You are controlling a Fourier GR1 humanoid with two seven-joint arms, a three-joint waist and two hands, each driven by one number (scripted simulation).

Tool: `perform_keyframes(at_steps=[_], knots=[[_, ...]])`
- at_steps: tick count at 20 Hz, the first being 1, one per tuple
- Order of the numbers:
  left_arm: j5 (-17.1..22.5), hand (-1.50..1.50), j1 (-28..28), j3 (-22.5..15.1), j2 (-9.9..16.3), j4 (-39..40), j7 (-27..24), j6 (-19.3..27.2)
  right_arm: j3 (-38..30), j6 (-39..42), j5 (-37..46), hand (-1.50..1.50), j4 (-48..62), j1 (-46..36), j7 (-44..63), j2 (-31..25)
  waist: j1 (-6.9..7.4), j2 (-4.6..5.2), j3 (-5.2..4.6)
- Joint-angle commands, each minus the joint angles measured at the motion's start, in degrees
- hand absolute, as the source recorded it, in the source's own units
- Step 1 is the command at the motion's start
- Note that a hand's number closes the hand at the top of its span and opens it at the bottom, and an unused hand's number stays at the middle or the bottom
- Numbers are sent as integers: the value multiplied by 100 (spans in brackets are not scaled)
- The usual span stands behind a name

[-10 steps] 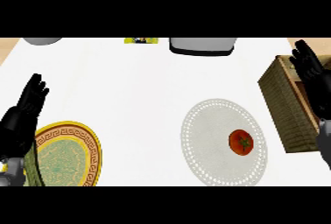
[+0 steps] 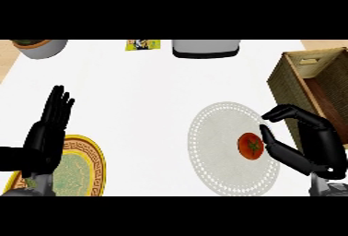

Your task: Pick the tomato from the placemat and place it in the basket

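One right hand has come in from the basket side, fingers curled but apart beside the tomato on the placemat: grasp imminent.

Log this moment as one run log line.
phase: pre-grasp | right hand open beside tomato on placemat | left hand resting | basket waiting

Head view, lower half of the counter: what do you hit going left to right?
Black left hand, open, fingers up → yellow-rimmed green patterned plate → white lacy round placemat → red tomato on it → black right hand, fingers curved beside the tomato, not closed on it.
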Motion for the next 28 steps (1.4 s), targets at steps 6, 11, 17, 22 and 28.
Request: perform_keyframes(at_steps=[6, 11, 17, 22, 28], knots=[[-111, 0, 62, -281, -400, -35, -134, 121, 1328, -2872, 2648, -150, -553, 1890, -21, 1545, -50, 23, 11], [-117, 0, 206, -203, -343, -110, -142, 151, 453, -3265, 3930, -150, -1112, 2674, 1537, 852, -166, 19, -29], [-171, 0, 232, -171, -278, -135, -257, 95, 321, -1829, 5042, -150, -2321, 3773, 3199, 14, -73, 58, -53], [-243, 0, 120, -321, -435, 37, -399, 42, 706, -181, 5342, -150, -4013, 4031, 4672, -353, 131, 107, -23], [-237, 0, -103, -330, -539, 130, -221, -12, 1301, 1094, 5455, -150, -4729, 3059, 6361, -208, 227, 90, 13]])
